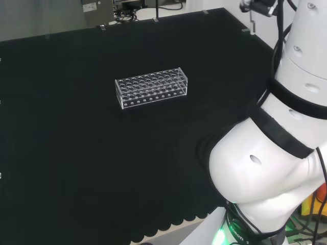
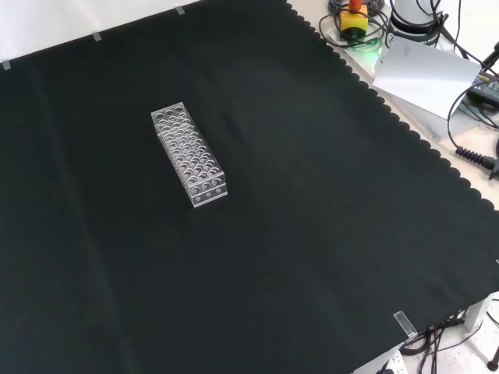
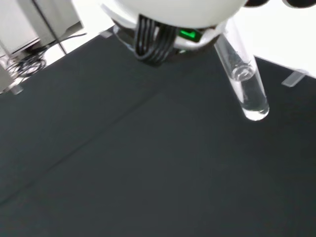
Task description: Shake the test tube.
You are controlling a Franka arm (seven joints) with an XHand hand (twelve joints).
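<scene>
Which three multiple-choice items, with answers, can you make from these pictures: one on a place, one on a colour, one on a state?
1. In the head view, where does the clear rack stand?
A. left of the white arm links
B. behind the links
C. off the cloth

2. What colour is the cloth?
A. white
B. black
C. red

3. In the wrist view, how is the test tube?
A. lying flat on the cloth
B. standing in the rack
C. above the cloth, tilted

Answers:
1 A: the links stand at that view's right.
2 B: it is black in every view.
3 C: its rounded end hangs clear of the cloth.
</scene>
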